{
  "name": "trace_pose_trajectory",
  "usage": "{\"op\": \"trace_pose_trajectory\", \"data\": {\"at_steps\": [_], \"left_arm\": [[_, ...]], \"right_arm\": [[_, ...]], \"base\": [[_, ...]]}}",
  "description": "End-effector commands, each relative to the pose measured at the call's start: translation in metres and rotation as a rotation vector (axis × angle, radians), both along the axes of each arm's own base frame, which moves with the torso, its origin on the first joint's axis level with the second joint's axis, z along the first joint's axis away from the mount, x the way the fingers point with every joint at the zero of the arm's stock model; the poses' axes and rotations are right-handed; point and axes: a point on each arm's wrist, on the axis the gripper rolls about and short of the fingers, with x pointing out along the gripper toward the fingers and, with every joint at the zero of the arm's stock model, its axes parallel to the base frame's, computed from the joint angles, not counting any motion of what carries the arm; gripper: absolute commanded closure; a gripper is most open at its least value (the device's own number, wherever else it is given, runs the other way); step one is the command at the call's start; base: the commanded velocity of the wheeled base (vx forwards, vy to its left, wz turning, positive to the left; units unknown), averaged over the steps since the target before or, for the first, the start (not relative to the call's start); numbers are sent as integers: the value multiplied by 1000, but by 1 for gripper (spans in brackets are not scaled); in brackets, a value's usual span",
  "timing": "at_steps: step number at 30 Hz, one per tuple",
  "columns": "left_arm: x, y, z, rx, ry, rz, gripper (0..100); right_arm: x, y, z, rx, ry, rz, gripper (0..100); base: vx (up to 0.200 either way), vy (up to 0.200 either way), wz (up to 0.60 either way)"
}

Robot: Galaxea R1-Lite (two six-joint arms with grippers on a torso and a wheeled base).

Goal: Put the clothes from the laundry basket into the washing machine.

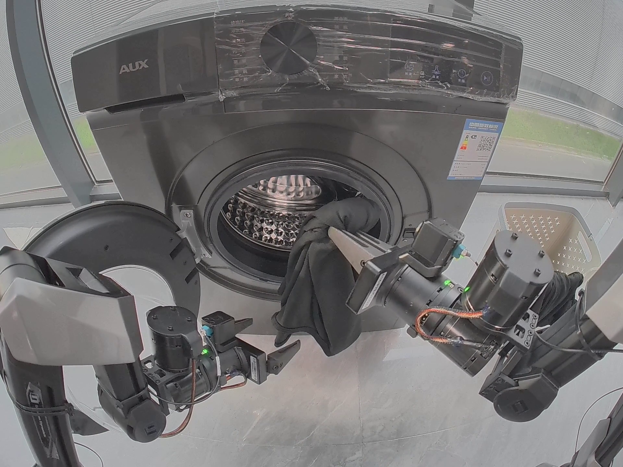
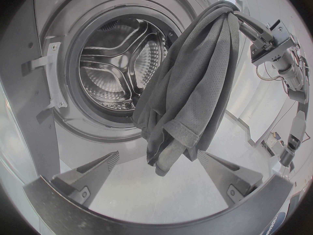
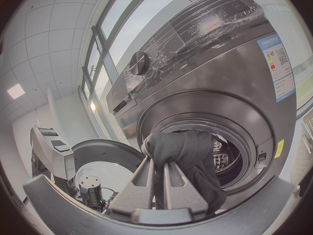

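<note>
Right tool (image 1: pixel 332 231) tight on limp dark mesh garment (image 1: pixel 318 280) by drum (image 1: pixel 272 222); left tool (image 1: pixel 276 332) wide.

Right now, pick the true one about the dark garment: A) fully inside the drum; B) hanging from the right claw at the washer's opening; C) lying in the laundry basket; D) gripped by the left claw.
B: the right claw is shut on the dark garment, which dangles in front of the drum.
</note>
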Motion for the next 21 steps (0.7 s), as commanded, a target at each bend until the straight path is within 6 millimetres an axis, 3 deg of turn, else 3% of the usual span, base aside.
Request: {"op": "trace_pose_trajectory", "data": {"at_steps": [1,13,21], "left_arm": [[2,-1,-2,0,0,0,0],[15,-8,-10,4,-16,6,0],[24,-14,-3,-23,-59,-1,0]], "right_arm": [[-1,1,0,1,-1,4,100],[-2,2,1,2,-2,9,100],[-2,2,1,1,-3,8,100]], "base": [[0,0,0],[0,0,0],[0,0,0]]}}
